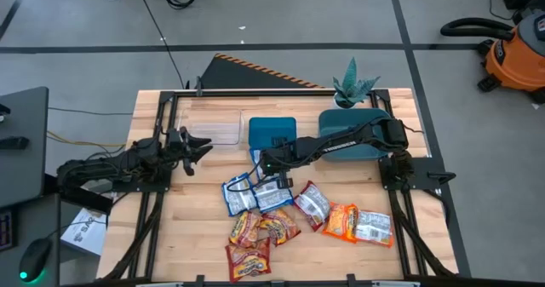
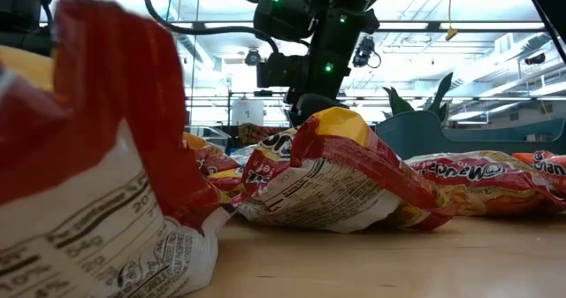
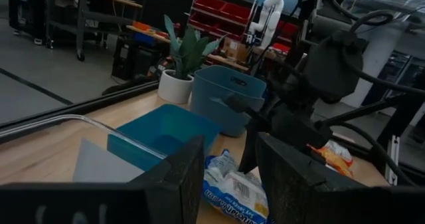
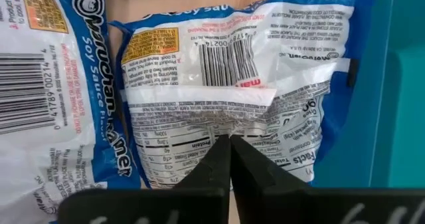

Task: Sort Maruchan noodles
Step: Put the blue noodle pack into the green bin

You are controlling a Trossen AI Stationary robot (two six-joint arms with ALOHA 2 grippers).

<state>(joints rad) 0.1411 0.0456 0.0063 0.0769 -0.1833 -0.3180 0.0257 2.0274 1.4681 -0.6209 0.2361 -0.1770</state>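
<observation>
While the left hand (image 1: 203,147) waits, right hand (image 4: 230,144) pinches a blue-and-white packet (image 4: 226,84).

- Right arm reached from the tabletop's right edge toward its centre, wrist angled down.
- Right gripper (image 1: 266,164) sat low near the tabletop's middle, its fingers (image 4: 249,164) pressed together, tips meeting.
- Left arm waited near the left edge; left gripper (image 1: 203,147) pointed inward, fingers (image 3: 182,171) held apart.

Noodle packets (image 4: 219,91) glossy crinkled plastic; table (image 1: 170,236) pale matt wood; bins (image 1: 271,134) smooth teal plastic.
</observation>
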